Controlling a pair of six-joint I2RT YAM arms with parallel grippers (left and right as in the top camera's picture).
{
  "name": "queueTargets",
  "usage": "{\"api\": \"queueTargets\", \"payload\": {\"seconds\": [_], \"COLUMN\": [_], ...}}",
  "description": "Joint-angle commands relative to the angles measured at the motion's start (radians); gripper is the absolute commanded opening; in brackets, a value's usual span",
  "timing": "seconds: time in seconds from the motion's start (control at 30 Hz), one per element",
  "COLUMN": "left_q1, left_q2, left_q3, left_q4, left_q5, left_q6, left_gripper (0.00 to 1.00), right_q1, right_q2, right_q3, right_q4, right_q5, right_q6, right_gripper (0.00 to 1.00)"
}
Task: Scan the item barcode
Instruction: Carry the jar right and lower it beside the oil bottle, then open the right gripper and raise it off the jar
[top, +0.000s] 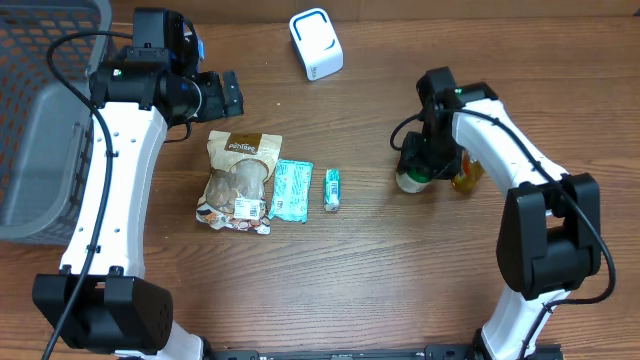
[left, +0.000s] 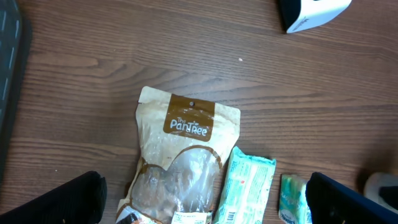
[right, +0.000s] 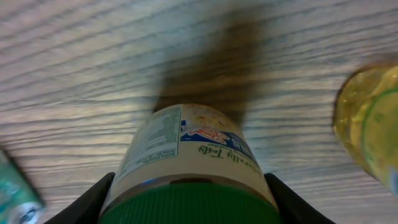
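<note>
Jar (top: 409, 181) with green lid: right of centre in the overhead frame, beside a yellow bottle (top: 467, 178). Right gripper (right: 193, 208) clamps it by the lid, leaving the label bare, presumably for showing to the white scanner (top: 316, 44) at top centre. Left gripper (top: 222, 95) gapes wide, holding nothing, above the snack pouch (top: 240, 180).

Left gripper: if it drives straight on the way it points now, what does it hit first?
Most likely the brown snack pouch, centred ahead of the open left gripper in its wrist view. Depth is unclear; it could touch bare table just short of the pouch.
</note>
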Motion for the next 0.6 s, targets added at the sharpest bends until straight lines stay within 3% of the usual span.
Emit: {"api": "queueTargets", "payload": {"seconds": [0.0,0.07,0.27,0.57], "left_q1": [0.003,0.003,0.003,0.003], "left_q2": [0.002,0.002,0.002,0.002], "left_q3": [0.014,0.014,0.014,0.014], "left_q4": [0.000,0.000,0.000,0.000], "left_q5": [0.010,0.010,0.010,0.010], "left_q6": [0.012,0.012,0.012,0.012], "left_gripper": [1.00,1.00,1.00,0.99], "right_q1": [0.006,0.006,0.005,0.006], "right_q2": [0.001,0.001,0.000,0.000], "right_q3": [-0.042,-0.045,-0.041,0.121], "right_q4": [0.027,0.028,0.044,0.045], "right_q5": [0.011,0.011,0.012,0.045], "right_q6": [-0.005,-0.005,-0.005,-0.006], "right_gripper": [0.53,0.71,1.00,1.00]}}
